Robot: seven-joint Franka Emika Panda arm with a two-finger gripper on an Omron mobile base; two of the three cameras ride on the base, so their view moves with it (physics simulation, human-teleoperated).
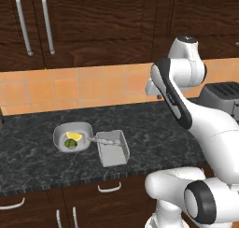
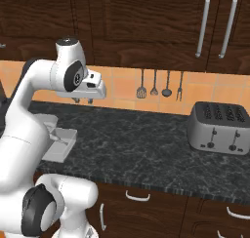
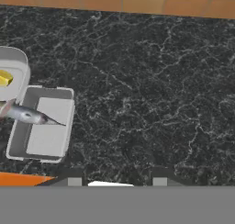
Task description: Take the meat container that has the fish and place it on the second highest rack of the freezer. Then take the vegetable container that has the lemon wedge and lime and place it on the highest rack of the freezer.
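My gripper (image 3: 114, 182) is part open and holds nothing, up above the counter (image 3: 151, 90). The fish box (image 3: 42, 126) sits down to one side, touching the lemon bowl (image 1: 72, 137). I am on the first step. Next I must move over the fish box and go down.

In the right base view the white arm covers the left part of the rectangular grey meat container (image 2: 62, 143); most of it still shows. In the hand view the rounded grey vegetable container (image 3: 13, 69) is cut by the left edge, with just a sliver of the yellow lemon wedge (image 3: 4, 78) showing, and the silvery fish (image 3: 25, 114) loses its tail end at that edge. In the left base view the arm hides the left part of the grey slotted toaster (image 1: 223, 97), which the right edge cuts too.
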